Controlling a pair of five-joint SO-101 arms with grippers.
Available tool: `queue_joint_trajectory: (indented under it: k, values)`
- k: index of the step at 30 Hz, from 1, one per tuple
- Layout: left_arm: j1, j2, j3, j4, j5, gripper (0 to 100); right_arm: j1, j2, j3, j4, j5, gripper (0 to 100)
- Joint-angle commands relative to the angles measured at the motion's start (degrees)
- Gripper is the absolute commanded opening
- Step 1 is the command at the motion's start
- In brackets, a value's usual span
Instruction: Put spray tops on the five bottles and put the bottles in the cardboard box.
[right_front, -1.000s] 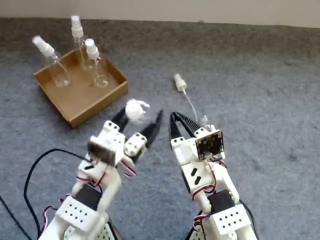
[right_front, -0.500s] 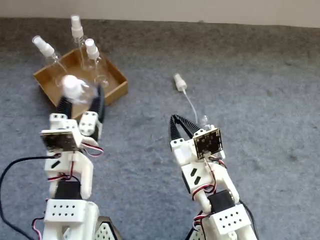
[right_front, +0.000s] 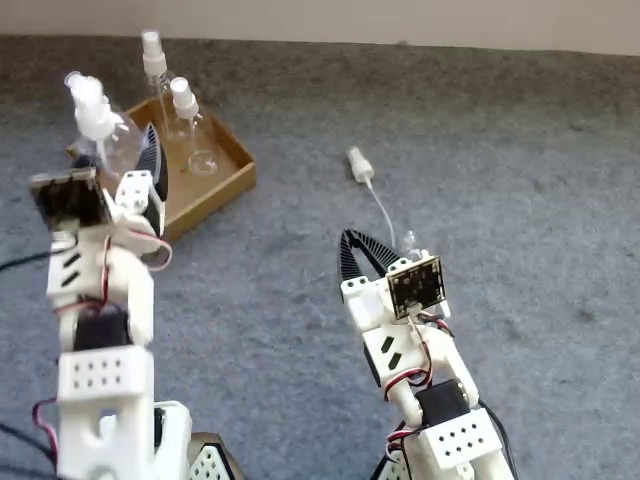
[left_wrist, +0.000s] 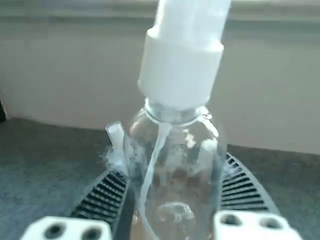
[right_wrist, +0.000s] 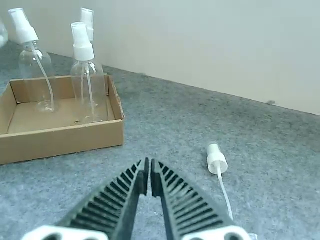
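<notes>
Three capped bottles (right_wrist: 82, 75) are boxed, our left end effector (left_wrist: 172, 150) holds a fourth (right_front: 112, 148), and one spray top (right_wrist: 216, 162) lies before our closed right end effector (right_wrist: 149, 165).

Left pincer (right_front: 128, 152) raised, clamped on bottle (left_wrist: 175, 165) — right pincer (right_wrist: 149, 172) low, closed.

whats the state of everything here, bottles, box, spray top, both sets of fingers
held bottle: spray top on, upright, off the table
left gripper: fingers shut on the held bottle
bottles in the box: three, capped, upright
cardboard box: open-topped
loose spray top: lying on the carpet, on no bottle
right gripper: fingers shut, empty
</notes>
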Motion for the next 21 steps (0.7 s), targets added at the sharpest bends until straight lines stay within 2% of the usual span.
queue_joint_trajectory:
  k: [1, 10, 17, 21]
  values:
    - [-0.75, 8.04, -5.49, 0.18, -0.44, 6, 0.84, -0.4, 6.9, 0.31, 0.26, 0.5]
    - [-0.75, 26.68, -5.49, -16.79, -0.44, 6, 0.84, -0.31, 6.9, 0.4, 0.26, 0.5]
    - [-0.75, 41.89, -6.46, -34.46, -0.53, 6, 0.84, -0.31, 6.9, 0.4, 0.26, 0.5]
    - [-0.84, 49.54, -11.38, -37.01, -0.53, 6, 0.84, -0.4, 6.9, 1.8, 0.26, 0.5]
